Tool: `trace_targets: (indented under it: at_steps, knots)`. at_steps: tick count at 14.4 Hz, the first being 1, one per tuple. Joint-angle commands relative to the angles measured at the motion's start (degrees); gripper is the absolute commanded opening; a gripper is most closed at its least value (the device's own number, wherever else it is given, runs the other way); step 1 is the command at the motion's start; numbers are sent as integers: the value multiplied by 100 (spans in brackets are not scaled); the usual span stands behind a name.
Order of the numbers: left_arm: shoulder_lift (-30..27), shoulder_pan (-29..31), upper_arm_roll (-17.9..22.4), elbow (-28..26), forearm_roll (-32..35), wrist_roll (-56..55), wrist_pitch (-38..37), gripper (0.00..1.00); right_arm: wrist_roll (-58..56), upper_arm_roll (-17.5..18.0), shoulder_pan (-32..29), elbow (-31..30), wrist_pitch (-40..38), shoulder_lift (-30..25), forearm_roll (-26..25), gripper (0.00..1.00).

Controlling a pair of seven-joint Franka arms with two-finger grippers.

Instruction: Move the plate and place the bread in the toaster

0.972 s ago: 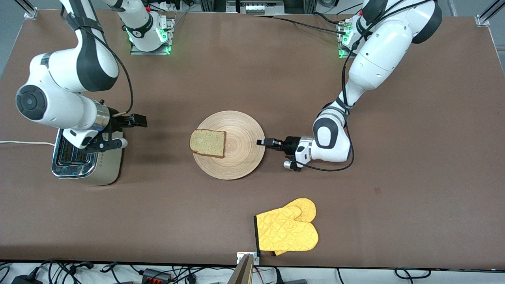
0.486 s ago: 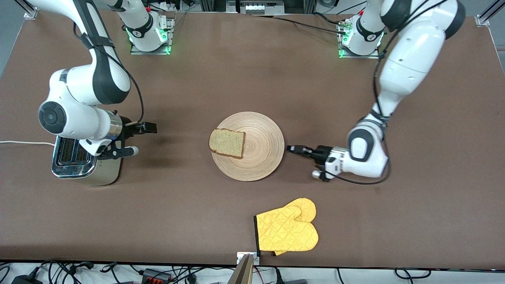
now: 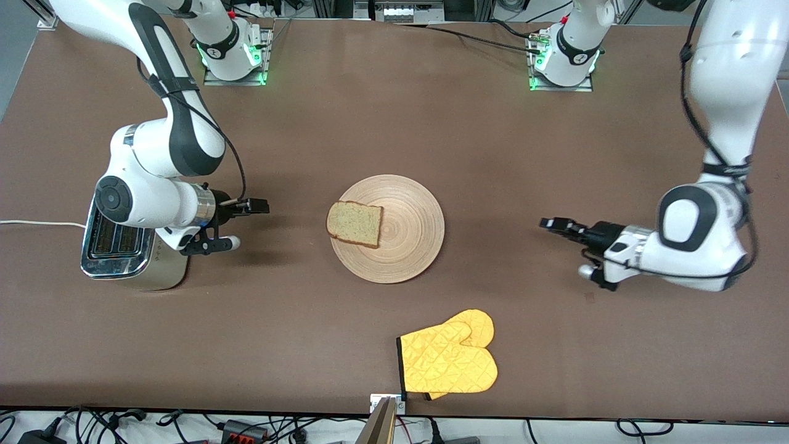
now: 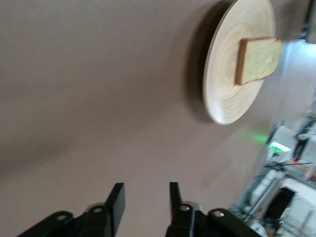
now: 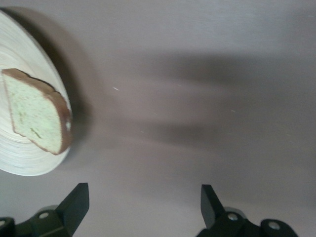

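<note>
The round wooden plate [image 3: 407, 246] lies mid-table with the bread [image 3: 354, 224] on the side of it toward the right arm's end. The chrome-topped toaster [image 3: 123, 243] stands at the right arm's end, partly hidden by the right arm. My right gripper [image 3: 257, 206] is open and empty, well above bare table between toaster and plate. My left gripper [image 3: 548, 223] is open and empty over bare table, well apart from the plate toward the left arm's end. The left wrist view shows its own gripper [image 4: 144, 195], the plate [image 4: 224, 94] and bread [image 4: 256, 59]. The right wrist view shows its gripper [image 5: 143, 200], the plate [image 5: 24, 158] and bread [image 5: 37, 111].
A yellow quilted oven mitt [image 3: 450, 361] lies nearer the front camera than the plate, close to the table's front edge. The toaster's white cord [image 3: 37, 223] runs off the table's end. Both arm bases [image 3: 231, 55] stand along the table's edge farthest from the camera.
The plate with the bread slid toward the left arm's end, then stopped. My left gripper let go of its rim and drew away. My right gripper moved from the toaster toward the plate.
</note>
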Motion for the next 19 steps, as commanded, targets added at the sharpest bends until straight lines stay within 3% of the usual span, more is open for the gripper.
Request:
trace_targets:
  at_steps: [1, 3, 5, 7, 9, 11, 13, 15, 16, 19]
  knots:
    - [-739, 369, -63, -134, 456, 10, -541, 100, 108, -13, 255, 0, 382, 204, 284, 100]
    - [-1230, 398, -63, -143, 622, 28, -709, 100, 117, -13, 335, 0, 541, 380, 670, 100]
    - [-1566, 354, -212, 258, 1961, 37, -718, 100, 91, -13, 457, 0, 768, 538, 1110, 100]
    - [-1558, 354, -292, 752, 2467, -24, -797, 100, 108, -13, 633, 9, 1068, 688, 1182, 99]
    - [-1576, 362, -327, 806, 2924, -86, -868, 100, 117, -13, 782, 18, 1253, 802, 1304, 84]
    - [-1838, 406, -301, 693, 2935, -348, -745, 100, 117, -13, 888, 18, 1394, 908, 1768, 82]
    - [-2215, 398, -353, -102, 2926, -1014, -326, 100, 91, -13, 1037, 44, 1455, 961, 2077, 77]
    - [-3450, 415, -467, -2039, 2926, -1211, 1223, 100, 90, -13, 1195, 35, 1709, 1066, 2104, 75]
    - [-3814, 415, -476, -2624, 2909, -1255, 1798, 100, 108, -13, 1266, 35, 1798, 1101, 2104, 74]
    - [-3843, 424, -476, -2473, 2506, -1255, 1315, 100, 56, -22, 1284, 35, 1825, 1119, 2096, 65]
